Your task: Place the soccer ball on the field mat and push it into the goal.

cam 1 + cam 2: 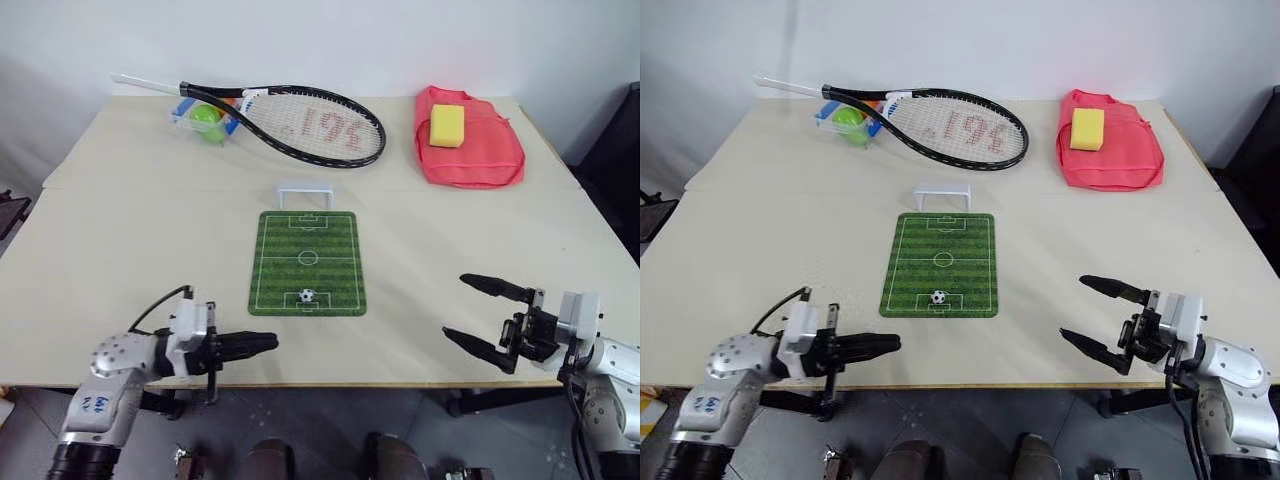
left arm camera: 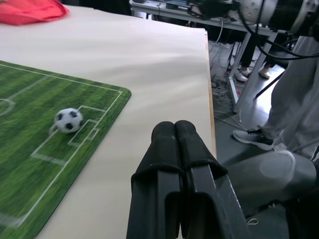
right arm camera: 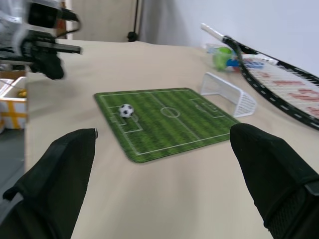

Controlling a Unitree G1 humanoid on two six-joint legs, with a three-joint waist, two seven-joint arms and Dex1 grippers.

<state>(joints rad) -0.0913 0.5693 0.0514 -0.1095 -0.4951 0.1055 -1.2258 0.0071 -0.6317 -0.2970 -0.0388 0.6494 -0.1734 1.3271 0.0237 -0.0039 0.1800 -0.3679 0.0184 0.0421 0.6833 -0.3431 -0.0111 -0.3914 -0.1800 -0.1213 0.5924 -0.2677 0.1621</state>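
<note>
Reading from the head camera, I find my left gripper (image 1: 268,344) at the lower left of the frame, held level over the near table edge and pointing toward frame centre, its two black fingers (image 2: 177,149) pressed together with nothing between them. My right gripper (image 1: 472,312) sits at the lower right, also near the table edge, pointing toward frame centre with its fingers spread wide and empty.

The soccer ball (image 1: 306,296) lies on the field mat (image 1: 340,262), at the mat's near end inside the white box markings. It is up and to the right of the left fingertips, apart from them, with bare table between. It is well to the left of the right gripper.

The field mat lies flat at frame centre. The goal (image 1: 304,192) stands upright just beyond the mat's far edge, its opening facing the mat; I cannot tell whether it touches the mat.

Across the upper frame lie a tennis racket (image 1: 320,126), a green ball (image 1: 207,117) in a clear box at upper left, and a yellow sponge (image 1: 447,125) on a pink bag (image 1: 490,155) at upper right.
</note>
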